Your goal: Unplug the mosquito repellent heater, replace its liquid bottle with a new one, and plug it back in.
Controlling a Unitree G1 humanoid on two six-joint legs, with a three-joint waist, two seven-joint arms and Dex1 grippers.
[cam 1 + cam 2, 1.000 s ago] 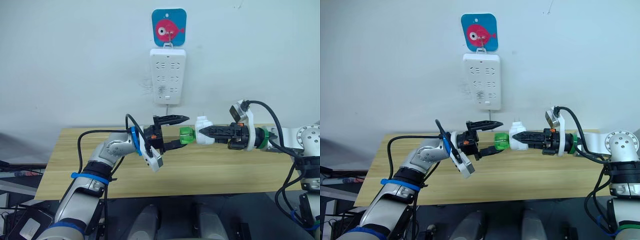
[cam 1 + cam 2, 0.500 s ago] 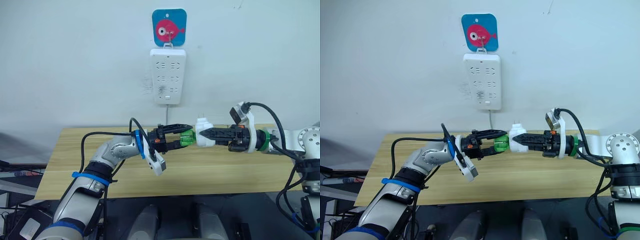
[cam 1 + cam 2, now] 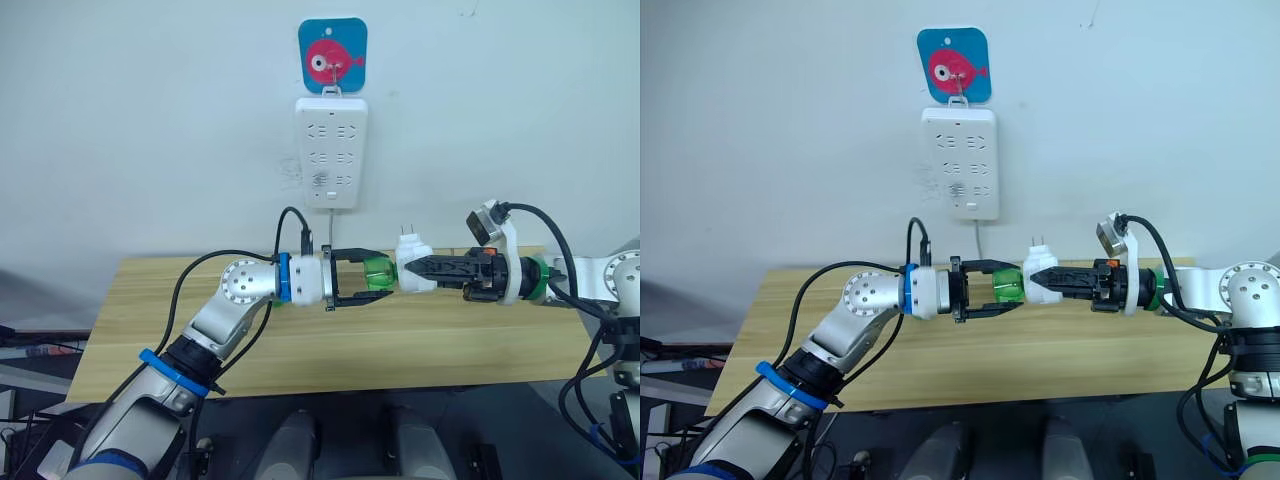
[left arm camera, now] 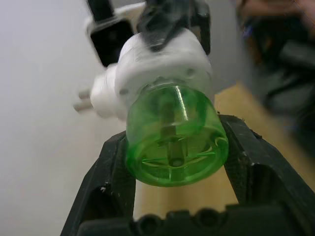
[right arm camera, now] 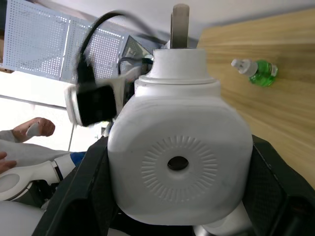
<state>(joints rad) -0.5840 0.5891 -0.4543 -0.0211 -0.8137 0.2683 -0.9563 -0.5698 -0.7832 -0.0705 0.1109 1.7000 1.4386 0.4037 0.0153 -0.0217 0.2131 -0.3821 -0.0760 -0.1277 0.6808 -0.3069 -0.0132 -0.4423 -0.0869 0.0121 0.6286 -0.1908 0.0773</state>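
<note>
Item: mosquito repellent heater [image 3: 410,270], white, unplugged, held in mid-air above the wooden desk [image 3: 150,330] with its two prongs pointing towards the wall; gripped at its body by the right gripper [image 3: 428,271], whose fingers are clenched on it. Attached part: green liquid bottle [image 3: 377,274], still seated in the heater's left end. Left gripper [image 3: 358,275]: a second ago it stood apart to the left with its fingers spread; half a second ago it had reached the bottle; its wrist has since rolled and its fingers [image 4: 115,179] are now set on either side of the bottle, apparently pressing on it, though firm contact cannot be confirmed from the wrist view. Significance: the unplugging is done, and the old bottle is judged ready to be twisted or pulled out while the right arm holds the heater steady. Further items: a second green bottle [image 5: 256,72], standing upright on the desk, presumably the replacement; white power strip [image 3: 331,150], hung on the far wall beneath a blue fish hook plate [image 3: 333,55], sockets vacant.
</note>
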